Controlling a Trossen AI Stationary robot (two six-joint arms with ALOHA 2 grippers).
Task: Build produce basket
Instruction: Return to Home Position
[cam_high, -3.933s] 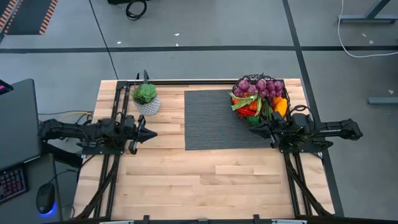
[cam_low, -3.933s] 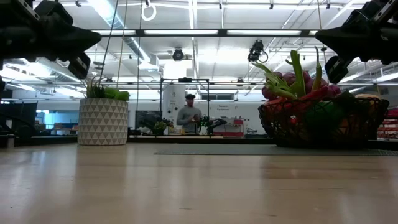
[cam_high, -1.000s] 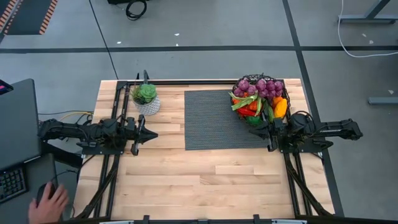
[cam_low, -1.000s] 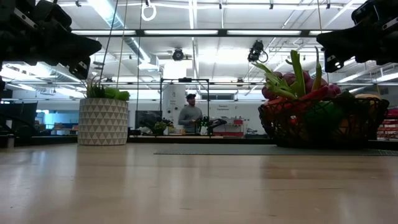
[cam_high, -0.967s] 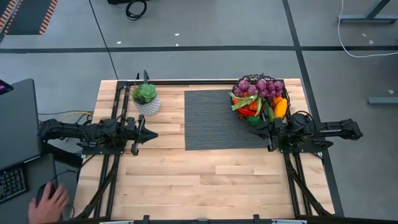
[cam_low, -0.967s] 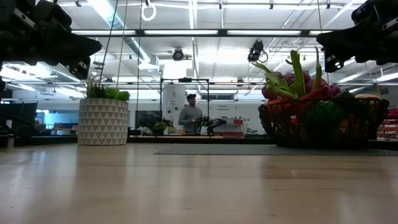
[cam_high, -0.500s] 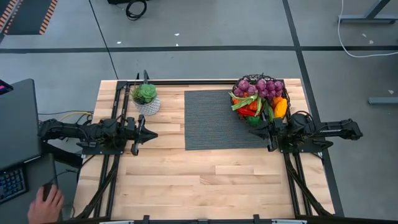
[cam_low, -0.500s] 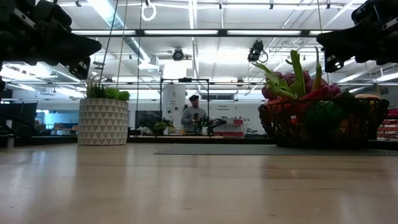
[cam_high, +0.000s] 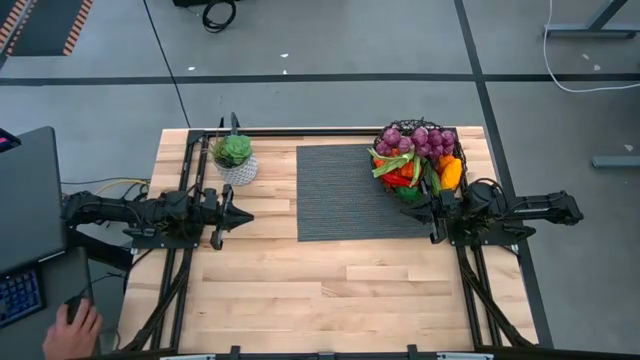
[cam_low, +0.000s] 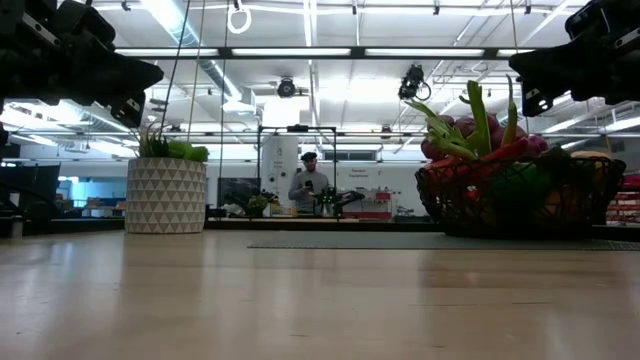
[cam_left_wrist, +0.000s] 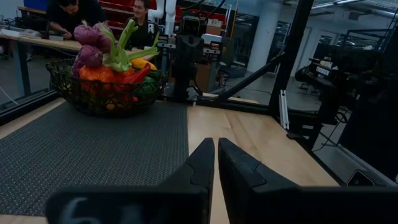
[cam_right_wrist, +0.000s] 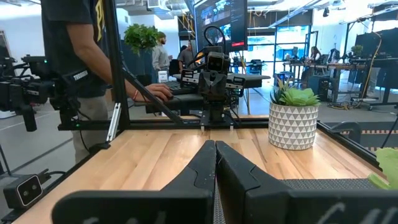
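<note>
The dark wire basket (cam_high: 418, 160) stands on the far right corner of the grey mat (cam_high: 345, 195). It is heaped with produce: purple onions (cam_high: 425, 138), a green leek (cam_low: 478, 115), red peppers (cam_high: 400, 175) and an orange piece (cam_high: 452, 172). My right gripper (cam_high: 405, 207) hovers shut, pointing level toward the table's left, just on the near side of the basket and apart from it. My left gripper (cam_high: 249, 216) hovers shut at the table's left, pointing level toward the mat. Nothing lies between either pair of fingers (cam_left_wrist: 216, 144) (cam_right_wrist: 215, 146).
A white patterned pot with a green plant (cam_high: 235, 158) stands at the far left, beyond my left gripper. Bare wood lies on the near side of the mat (cam_high: 330, 290). A person's hand (cam_high: 72, 328) rests off the table's near left corner. People stand in the room behind (cam_low: 305, 185).
</note>
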